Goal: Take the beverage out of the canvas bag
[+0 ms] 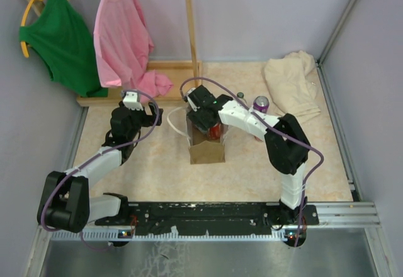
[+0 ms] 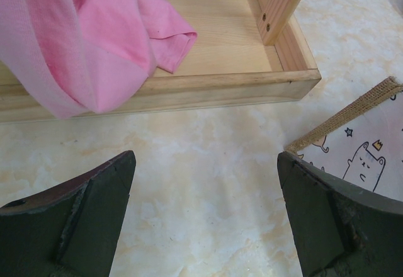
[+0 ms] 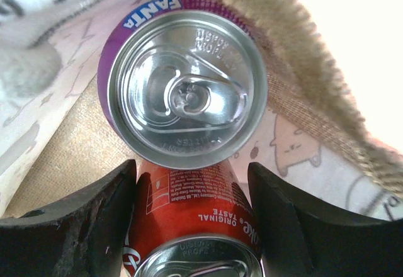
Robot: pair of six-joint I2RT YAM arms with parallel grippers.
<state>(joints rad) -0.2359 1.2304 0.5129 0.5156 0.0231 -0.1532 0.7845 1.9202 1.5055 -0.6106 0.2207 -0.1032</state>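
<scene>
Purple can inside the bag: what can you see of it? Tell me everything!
It's a purple can with white FANTA lettering at its rim. Its shiny silver top faces the camera, pull tab flat and unopened. It sits inside the bag, against the cartoon-printed lining, beside a red can that it seems to touch. The right end effector straddles the red can, not this one.
</scene>
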